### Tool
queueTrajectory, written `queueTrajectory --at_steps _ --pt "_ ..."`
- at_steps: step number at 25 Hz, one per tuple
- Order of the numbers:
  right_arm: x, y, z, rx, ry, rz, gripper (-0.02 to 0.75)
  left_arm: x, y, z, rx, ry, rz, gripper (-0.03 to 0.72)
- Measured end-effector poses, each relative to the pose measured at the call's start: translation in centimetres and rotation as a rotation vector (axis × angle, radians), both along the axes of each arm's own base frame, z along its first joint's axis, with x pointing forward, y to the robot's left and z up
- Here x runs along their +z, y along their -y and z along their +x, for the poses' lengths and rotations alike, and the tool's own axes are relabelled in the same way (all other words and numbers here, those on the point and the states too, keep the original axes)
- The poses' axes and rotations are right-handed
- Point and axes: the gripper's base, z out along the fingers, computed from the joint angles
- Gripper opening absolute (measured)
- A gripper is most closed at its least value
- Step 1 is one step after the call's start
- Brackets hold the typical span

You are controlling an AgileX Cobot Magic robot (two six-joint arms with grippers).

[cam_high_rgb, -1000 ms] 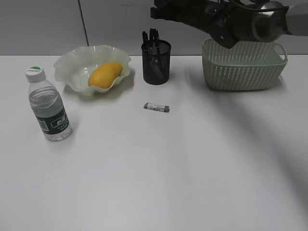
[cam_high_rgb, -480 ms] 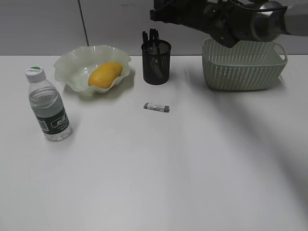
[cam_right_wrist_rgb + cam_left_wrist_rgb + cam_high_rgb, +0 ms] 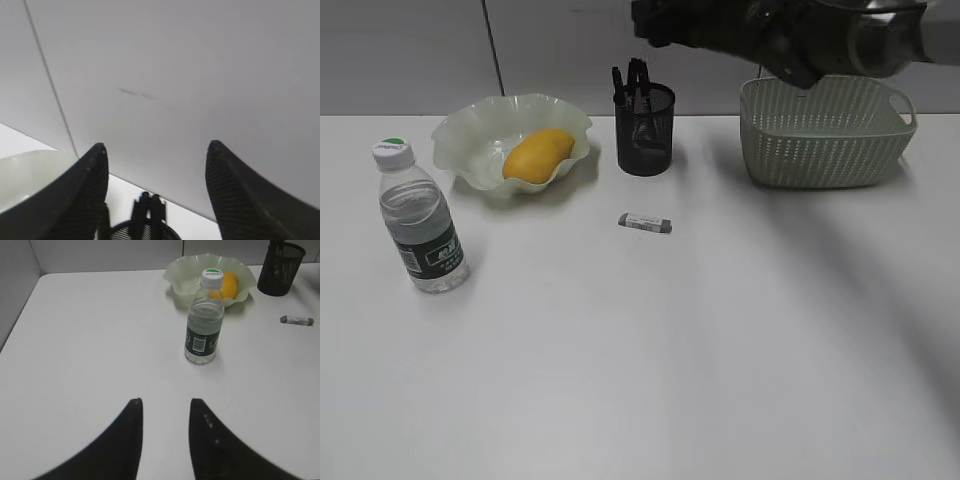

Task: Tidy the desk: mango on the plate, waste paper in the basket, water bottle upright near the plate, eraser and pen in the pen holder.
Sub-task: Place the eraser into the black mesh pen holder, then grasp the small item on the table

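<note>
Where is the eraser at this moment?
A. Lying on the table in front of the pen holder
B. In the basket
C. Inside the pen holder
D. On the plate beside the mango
A: the eraser lies flat on the bare table, in front of the pen holder and apart from it.

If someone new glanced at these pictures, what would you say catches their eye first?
Probably the smooth yellow-orange mango, lying in the pale green ruffled plate at the back left. Next, the clear water bottle with the dark green label standing upright in front of the plate. Then the right claw, open, above the black wire-mesh pen holder.
</note>
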Motion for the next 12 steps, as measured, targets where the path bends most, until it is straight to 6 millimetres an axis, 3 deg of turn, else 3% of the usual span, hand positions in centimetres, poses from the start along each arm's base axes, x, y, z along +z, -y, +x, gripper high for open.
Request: queueTrajectory --at_steps 3,6,9,12 --pt "2.0 1.2 -0.4 -0.1 -0.06 -0.069 0.491 0.0 0.0 0.0 0.0 0.001 0.001 0.237" --pt "5.7 3.0 -2.1 -0.2 -0.08 -0.143 0.435 0.0 0.0 0.0 0.0 0.001 0.001 0.237" --pt "8.1 4.6 -5.5 -0.22 -0.086 -0.183 0.37 0.0 0.0 0.0 0.0 0.001 0.001 0.237" --pt "9.4 6.7 -9.9 -0.24 -0.122 -0.221 0.35 0.0 0.0 0.0 0.0 0.001 0.001 0.237"
